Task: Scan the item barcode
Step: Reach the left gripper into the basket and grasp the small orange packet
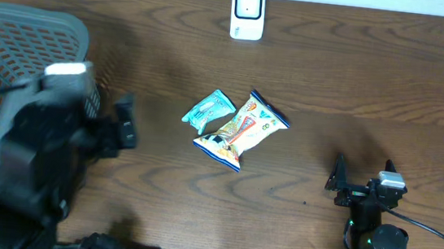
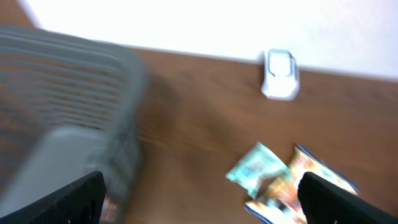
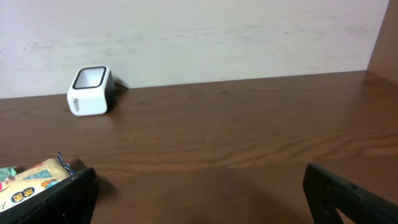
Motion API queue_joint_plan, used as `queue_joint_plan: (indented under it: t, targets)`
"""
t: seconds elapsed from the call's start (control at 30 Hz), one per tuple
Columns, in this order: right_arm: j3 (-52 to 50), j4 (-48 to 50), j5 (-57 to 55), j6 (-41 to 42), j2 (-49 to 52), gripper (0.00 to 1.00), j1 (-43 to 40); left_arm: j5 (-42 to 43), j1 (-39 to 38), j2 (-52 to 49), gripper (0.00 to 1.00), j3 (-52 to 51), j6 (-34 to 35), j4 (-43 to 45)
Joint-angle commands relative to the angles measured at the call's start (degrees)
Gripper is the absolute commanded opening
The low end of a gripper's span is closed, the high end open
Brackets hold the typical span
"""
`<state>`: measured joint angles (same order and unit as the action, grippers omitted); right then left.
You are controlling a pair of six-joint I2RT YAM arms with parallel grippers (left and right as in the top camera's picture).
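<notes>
Overhead: the orange-and-white snack bag (image 1: 242, 130) lies flat mid-table with a smaller teal packet (image 1: 209, 111) touching its left edge. The white barcode scanner (image 1: 247, 12) stands well apart from them at the far edge of the table (image 1: 357, 80). The left gripper (image 1: 126, 123) hangs to the left of the packets, beside the grey basket (image 1: 17, 47). The right gripper (image 1: 362, 172) sits low at the near right. Neither holds anything. The step in hand looks like a reach towards the basket, and the left arm is the closer one. No barcode shows on either upper face, so it probably lies underneath.

Left wrist: the picture is blurred. The fingers (image 2: 68, 199) stand spread wide, and both packets lie ahead, towards the right finger. For a later pick it would be best to centre on one packet only and pinch a crimped end, so the printed faces stay uncovered and the neighbour is not dragged along.

Right wrist: the fingers (image 3: 348, 193) are equally wide apart over bare wood. The bag's corner sits at the left finger, and the scanner's window faces this way. The barcode side of the packet should be turned squarely towards that window.
</notes>
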<state>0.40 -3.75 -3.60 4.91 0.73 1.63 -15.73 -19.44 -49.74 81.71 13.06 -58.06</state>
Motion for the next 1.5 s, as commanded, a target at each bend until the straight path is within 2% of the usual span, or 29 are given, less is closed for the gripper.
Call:
queue_joint_plan:
  t: [0.0,0.07,0.27,0.43,0.6,0.73,0.83,1.2,1.47]
  targets:
    - [-0.11,-0.17,0.11,-0.92,-0.17,0.99,0.28,-15.8,1.44,1.75,0.98,1.27,1.05,-0.74]
    - [-0.11,-0.17,0.11,-0.92,-0.17,0.99,0.28,-18.47,4.02,1.6,0.98,1.55,2.99,-1.95]
    - [-0.09,-0.17,0.11,-0.92,-0.17,0.99,0.28,-15.87,17.62,-1.92,0.98,1.55,10.36,-4.72]
    - [-0.11,-0.17,0.11,-0.92,-0.17,0.99,0.28,-4.7,32.35,-9.09,0.98,1.49,21.66,-9.73]
    - [-0.11,-0.17,0.11,-0.92,-0.17,0.99,0.28,7.85,45.99,-19.87,0.98,1.4,28.0,-10.29]
    - [-0.11,-0.17,0.11,-0.92,-0.17,0.99,0.28,15.87,53.22,-28.06,0.98,1.11,35.21,-10.21]
    - [-0.11,-0.17,0.11,-0.92,-0.17,0.99,0.28,20.39,54.8,-33.22,0.98,0.28,38.16,-9.75]
    - [-0.09,-0.17,0.11,-0.92,-0.17,0.99,0.28,23.26,54.34,-50.1,0.98,-2.08,41.7,-7.76]
    - [-0.09,-0.17,0.11,-0.92,-0.17,0.99,0.28,26.75,54.34,-53.81,0.98,-8.35,41.72,1.09]
